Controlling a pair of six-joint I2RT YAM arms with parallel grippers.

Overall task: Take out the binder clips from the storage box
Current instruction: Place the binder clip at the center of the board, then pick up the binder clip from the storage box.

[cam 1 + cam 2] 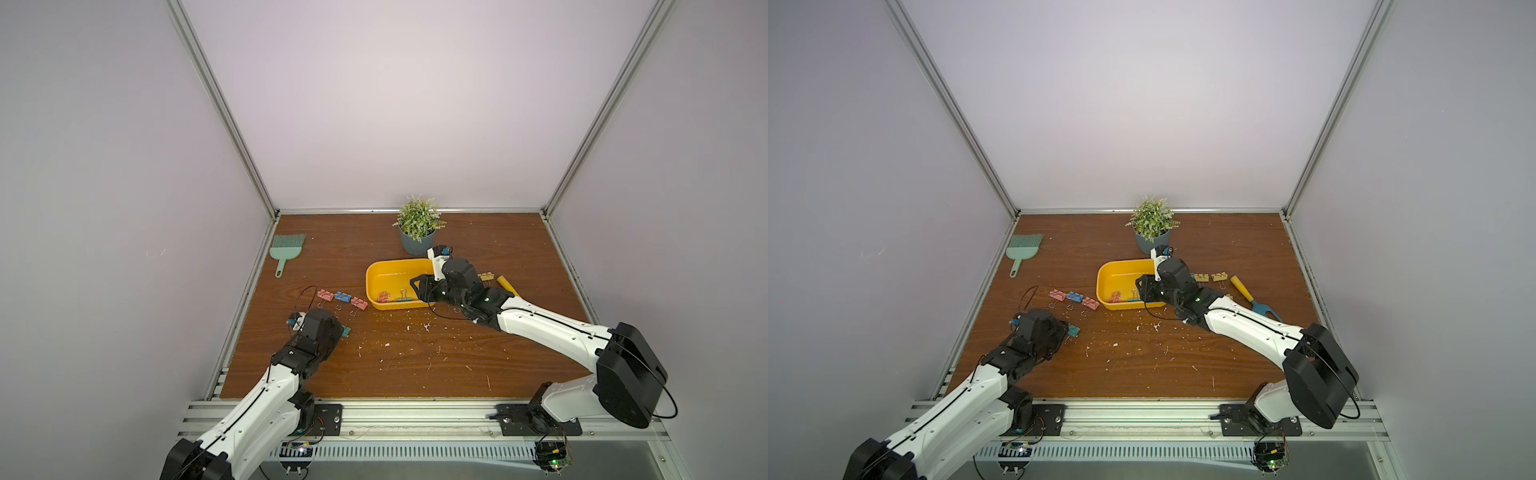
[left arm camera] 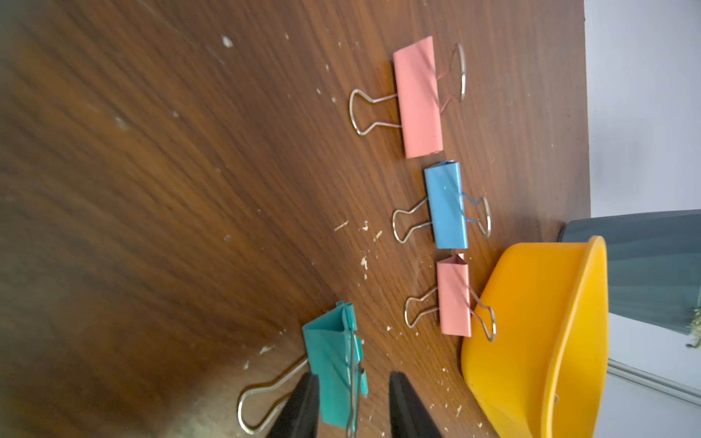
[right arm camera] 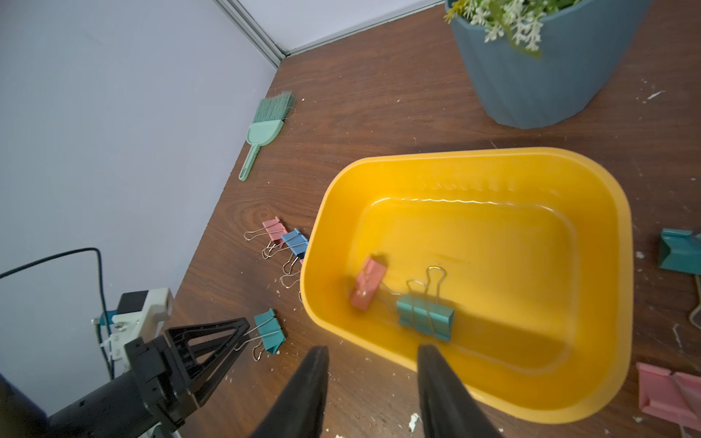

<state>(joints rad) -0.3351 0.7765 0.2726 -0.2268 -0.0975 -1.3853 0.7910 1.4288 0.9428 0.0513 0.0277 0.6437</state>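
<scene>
The yellow storage box [image 3: 493,242] sits mid-table and holds two binder clips, a pink one [image 3: 367,282] and a teal one [image 3: 425,316]. My right gripper [image 3: 372,348] hovers open over the box's near rim [image 1: 368,282] with nothing between its fingers. Left of the box, a pink clip [image 2: 417,96], a blue clip [image 2: 445,204] and another pink clip [image 2: 454,299] lie in a row on the table. My left gripper [image 2: 352,375] stands open around a teal clip [image 2: 333,364] that rests on the wood, with a gap on one side.
Right of the box lie two yellow clips [image 1: 1201,276], a teal clip [image 3: 679,252], a pink clip [image 3: 667,394] and a yellow-handled blue fork tool [image 1: 1254,299]. A grey-blue plant pot [image 1: 417,241] stands behind the box. A green brush [image 1: 286,251] lies at the far left.
</scene>
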